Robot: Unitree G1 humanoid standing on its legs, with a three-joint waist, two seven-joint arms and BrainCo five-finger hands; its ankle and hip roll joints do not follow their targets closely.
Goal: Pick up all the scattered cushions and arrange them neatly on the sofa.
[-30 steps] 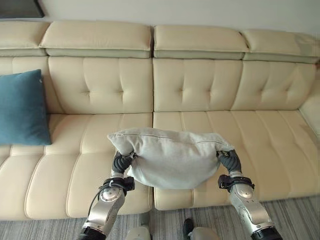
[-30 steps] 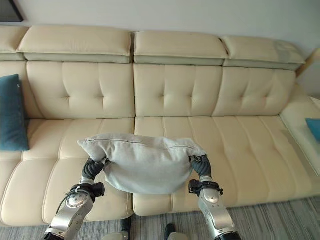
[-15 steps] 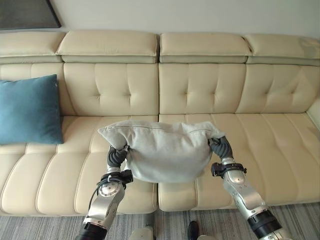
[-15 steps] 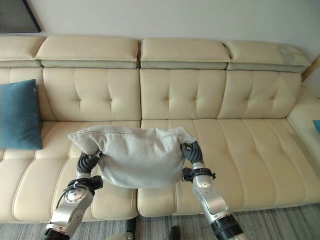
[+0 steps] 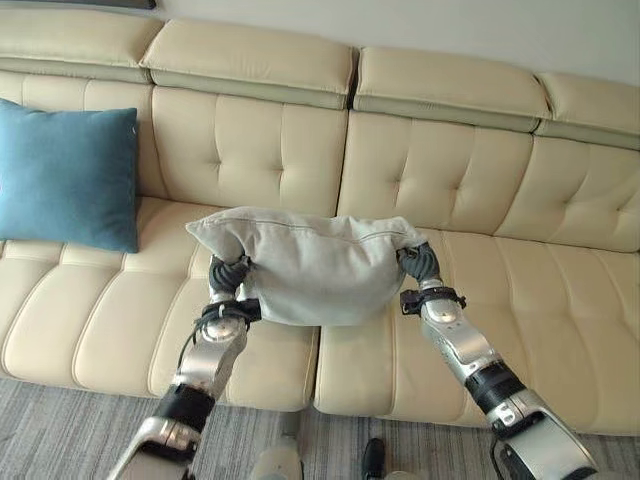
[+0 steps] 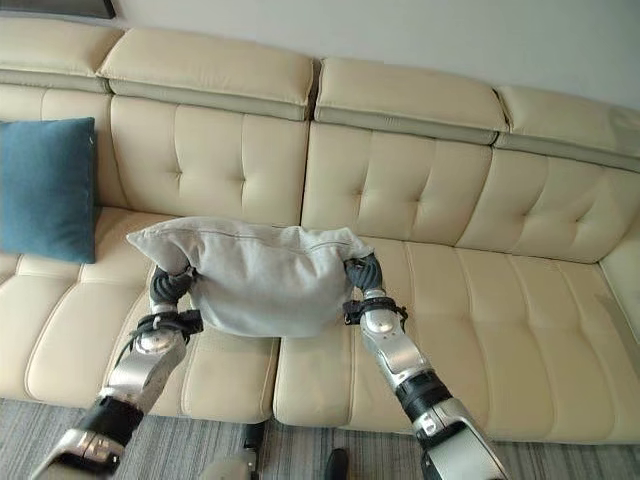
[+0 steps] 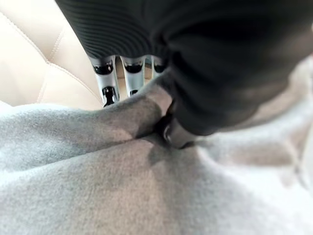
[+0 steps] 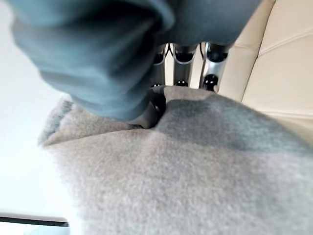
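I hold a light grey cushion (image 5: pixel 310 265) up between both hands, above the front of the cream sofa's seat (image 5: pixel 120 320). My left hand (image 5: pixel 226 280) grips the cushion's left end, fingers (image 7: pixel 109 85) behind the cloth and the thumb pressed into its front. At the right end my right hand (image 5: pixel 420 265) pinches the cloth the same way, its fingers (image 8: pixel 212 66) curled behind. A blue cushion (image 5: pixel 68 175) leans upright against the backrest at the sofa's left.
The sofa's tufted backrest (image 5: pixel 440 175) and headrest pads (image 5: pixel 250 60) run across the whole view. Bare seat stretches to the right (image 5: pixel 560 320). Grey striped carpet (image 5: pixel 70 425) lies in front of the sofa.
The camera has swung, so the sofa appears slanted and the blue cushion nearer. Both hands carry the grey cushion a little further over the seat; the grips are unchanged.
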